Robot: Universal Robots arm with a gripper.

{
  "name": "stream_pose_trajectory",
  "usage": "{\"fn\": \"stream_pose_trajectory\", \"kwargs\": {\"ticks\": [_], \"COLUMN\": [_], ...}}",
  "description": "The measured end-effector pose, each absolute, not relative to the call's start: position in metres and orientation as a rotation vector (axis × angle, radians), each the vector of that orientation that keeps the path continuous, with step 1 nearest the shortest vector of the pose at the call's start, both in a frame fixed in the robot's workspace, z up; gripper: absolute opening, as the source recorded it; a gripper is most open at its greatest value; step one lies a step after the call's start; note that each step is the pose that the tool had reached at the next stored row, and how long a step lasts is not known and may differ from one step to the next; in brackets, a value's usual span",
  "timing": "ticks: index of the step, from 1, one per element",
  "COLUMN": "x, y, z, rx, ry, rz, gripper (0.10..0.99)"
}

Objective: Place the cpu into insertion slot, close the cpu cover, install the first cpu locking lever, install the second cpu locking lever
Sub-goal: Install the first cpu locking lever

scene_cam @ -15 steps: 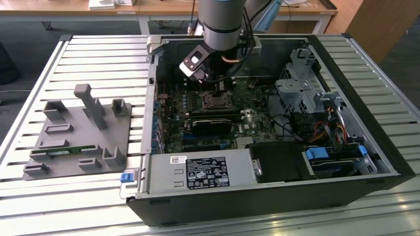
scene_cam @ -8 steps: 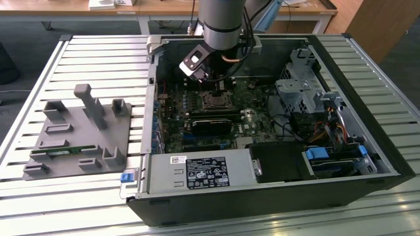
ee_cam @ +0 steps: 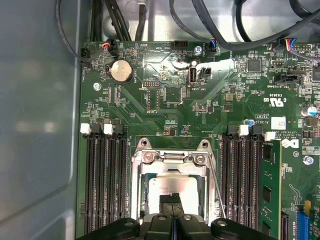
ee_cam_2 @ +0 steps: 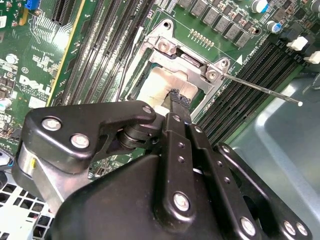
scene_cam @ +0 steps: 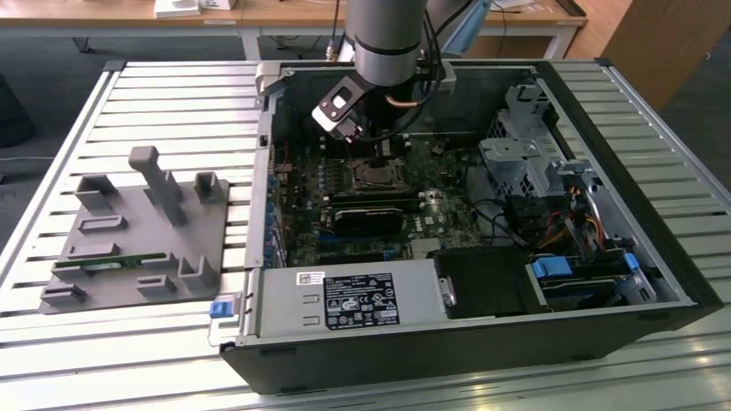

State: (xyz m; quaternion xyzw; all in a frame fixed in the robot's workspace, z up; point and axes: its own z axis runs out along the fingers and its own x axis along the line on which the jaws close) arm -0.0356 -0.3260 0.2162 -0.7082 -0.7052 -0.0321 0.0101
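My gripper (ee_cam: 173, 199) hangs over the insertion slot (scene_cam: 375, 178) on the motherboard, its two black fingers shut together with nothing between them. In the second wrist view the gripper (ee_cam_2: 176, 96) has its tips touching the pale silver top of the cpu (ee_cam_2: 157, 82), which lies in the socket. The cpu (ee_cam: 167, 187) shows through the square window of the silver cpu cover (ee_cam: 170, 159), which lies around it. A thin locking lever (ee_cam_2: 260, 90) sticks out free from the socket's side, and another runs along the socket's edge as a wire rod (ee_cam: 216, 187).
Rows of black memory slots (ee_cam: 105, 180) flank the socket. A long black module (scene_cam: 368, 214) lies just in front of it, with a power supply (scene_cam: 348, 300) nearer still. A drive cage (scene_cam: 525, 158) and cables fill the exterior view's right. A grey fixture plate (scene_cam: 132, 231) sits outside the case.
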Motion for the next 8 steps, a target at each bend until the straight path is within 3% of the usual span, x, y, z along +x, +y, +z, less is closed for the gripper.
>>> {"fn": "stream_pose_trajectory", "kwargs": {"ticks": [8], "x": [-0.0356], "y": [-0.326], "z": [0.2181], "rx": [-2.211], "ry": [-2.201], "rz": [-0.1], "gripper": [0.106]}}
